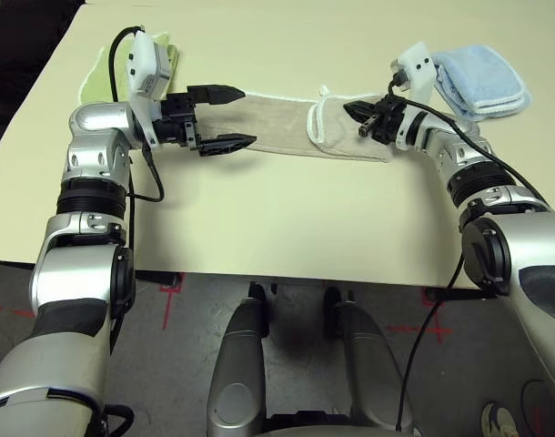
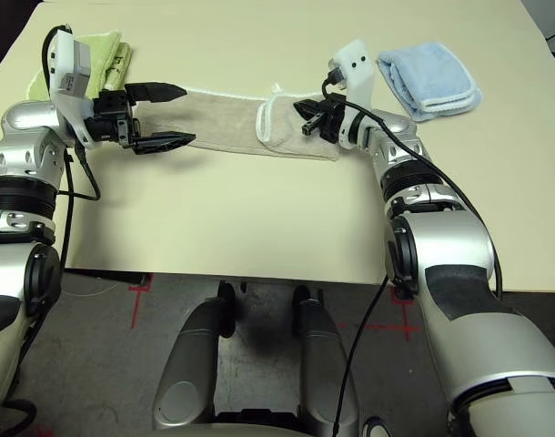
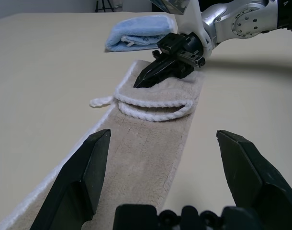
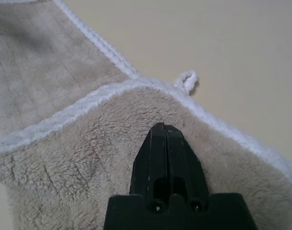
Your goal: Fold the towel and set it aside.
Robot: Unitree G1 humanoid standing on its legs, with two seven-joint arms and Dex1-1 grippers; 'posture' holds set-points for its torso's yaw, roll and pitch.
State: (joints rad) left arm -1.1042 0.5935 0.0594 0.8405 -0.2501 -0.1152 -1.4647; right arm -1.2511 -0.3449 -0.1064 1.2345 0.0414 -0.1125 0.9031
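Silver, rounded forearms with black ribbed joint bands are showing on both sides. Black cables are looping along each arm to white camera housings at the wrists. The left gripper [image 1: 221,117] and right gripper [image 1: 358,111] are wearing black, pointed, tapering fingers.

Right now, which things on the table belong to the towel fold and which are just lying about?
In the job:
- beige towel, right end folded over
- right gripper, shut, on that fold
- left gripper, open, over the towel's left end

Lying about:
- light blue folded towel
- lime-green folded towel
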